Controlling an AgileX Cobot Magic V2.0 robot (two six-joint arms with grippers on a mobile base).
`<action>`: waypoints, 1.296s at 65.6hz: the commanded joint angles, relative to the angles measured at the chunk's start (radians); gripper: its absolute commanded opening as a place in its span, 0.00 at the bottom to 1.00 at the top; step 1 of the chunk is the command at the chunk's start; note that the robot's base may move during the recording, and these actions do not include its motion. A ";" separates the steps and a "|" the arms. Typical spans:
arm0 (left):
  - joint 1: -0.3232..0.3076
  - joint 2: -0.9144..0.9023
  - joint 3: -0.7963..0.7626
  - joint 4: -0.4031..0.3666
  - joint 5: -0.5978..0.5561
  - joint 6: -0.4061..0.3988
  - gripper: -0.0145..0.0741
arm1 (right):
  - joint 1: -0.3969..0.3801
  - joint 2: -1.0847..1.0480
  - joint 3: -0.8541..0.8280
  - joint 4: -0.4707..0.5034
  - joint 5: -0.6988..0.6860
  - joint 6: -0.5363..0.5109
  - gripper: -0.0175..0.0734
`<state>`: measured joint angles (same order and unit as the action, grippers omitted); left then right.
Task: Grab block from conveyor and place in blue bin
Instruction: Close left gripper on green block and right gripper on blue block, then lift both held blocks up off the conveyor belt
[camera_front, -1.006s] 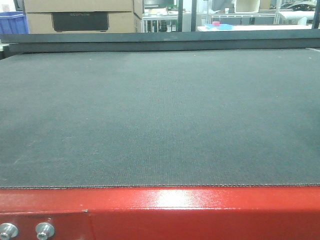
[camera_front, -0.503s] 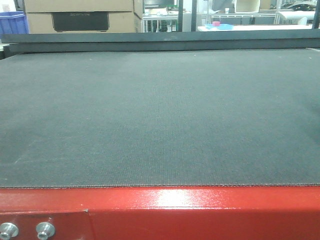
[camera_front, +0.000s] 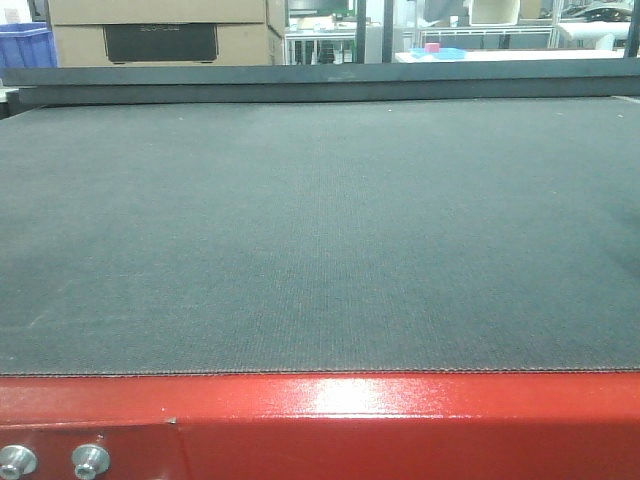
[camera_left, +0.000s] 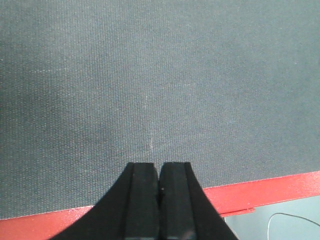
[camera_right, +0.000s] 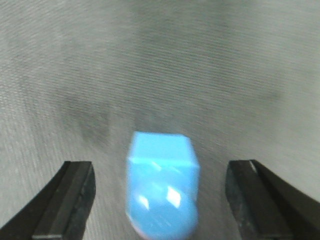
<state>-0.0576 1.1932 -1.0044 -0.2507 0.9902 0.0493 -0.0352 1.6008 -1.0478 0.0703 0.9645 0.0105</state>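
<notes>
The conveyor (camera_front: 320, 230) is a wide dark grey woven belt on a glossy red frame (camera_front: 400, 420) with silver bolts; no block or gripper shows in the front view. In the right wrist view, a light blue block (camera_right: 162, 182) lies on the belt, blurred, between the two fingers of my open right gripper (camera_right: 162, 200), touching neither. In the left wrist view, my left gripper (camera_left: 159, 175) is shut and empty above the belt near its red edge (camera_left: 270, 187). The blue bin for the block is not clearly in view.
Behind the belt stand cardboard boxes (camera_front: 160, 30), a blue crate (camera_front: 25, 45) at far left, and a white table with a small pink object on a blue tray (camera_front: 435, 50). Grey floor (camera_left: 290, 220) shows past the red edge.
</notes>
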 joint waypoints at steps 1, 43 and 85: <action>0.004 -0.003 -0.006 -0.013 -0.010 -0.007 0.04 | 0.002 -0.001 0.023 -0.007 -0.043 -0.011 0.66; 0.115 0.009 -0.068 0.078 0.162 -0.031 0.04 | 0.002 -0.005 -0.022 -0.007 0.051 -0.011 0.02; 0.409 0.268 -0.113 0.163 -0.035 0.264 0.47 | 0.002 -0.045 -0.038 -0.005 0.050 -0.011 0.02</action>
<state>0.3491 1.4416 -1.1085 -0.1131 1.0148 0.3042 -0.0334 1.5672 -1.0769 0.0703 1.0154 0.0066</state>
